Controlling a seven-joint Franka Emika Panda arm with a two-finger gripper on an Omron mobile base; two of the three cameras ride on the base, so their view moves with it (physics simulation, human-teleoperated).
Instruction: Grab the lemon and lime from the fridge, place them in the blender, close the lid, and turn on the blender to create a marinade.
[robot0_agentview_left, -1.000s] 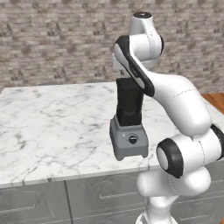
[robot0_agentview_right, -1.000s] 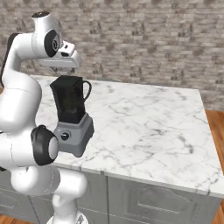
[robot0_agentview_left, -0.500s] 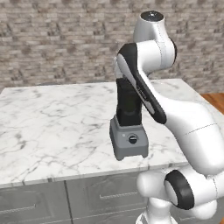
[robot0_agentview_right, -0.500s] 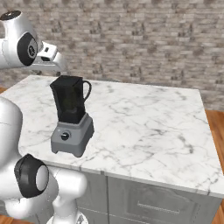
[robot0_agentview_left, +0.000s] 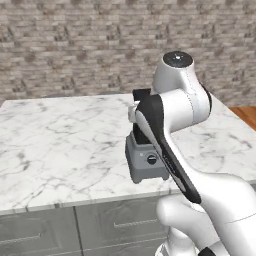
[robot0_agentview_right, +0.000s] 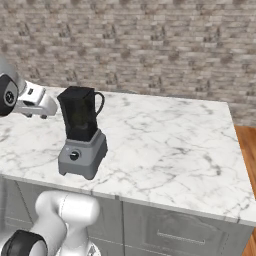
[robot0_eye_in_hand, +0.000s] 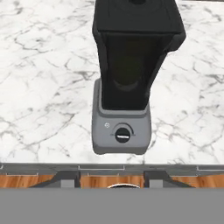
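Note:
The blender (robot0_agentview_right: 81, 134) stands near the front edge of the marble counter, its grey base (robot0_eye_in_hand: 122, 131) and round black knob (robot0_eye_in_hand: 123, 134) facing me. The lid (robot0_eye_in_hand: 136, 16) lies flat on top of the black jar (robot0_eye_in_hand: 131, 65). My gripper (robot0_eye_in_hand: 113, 179) hovers out in front of the counter edge, level with the blender's front and well short of the knob. Its fingers stand apart with nothing between them. In the left base view my arm covers the jar, leaving the blender base (robot0_agentview_left: 146, 161) showing. The hand (robot0_agentview_right: 34, 101) sits in front of the blender. Lemon, lime and fridge are out of view.
The marble counter (robot0_agentview_right: 165, 145) stretches wide to the blender's right and behind it, up to a brick wall (robot0_agentview_right: 150, 45). Grey drawer fronts (robot0_agentview_right: 175, 232) run below the counter edge. Wooden floor (robot0_agentview_right: 246, 150) shows at the far right.
The arm has swung away from above the jar's top, back and down to the front of the counter. The hand now faces the blender's front.

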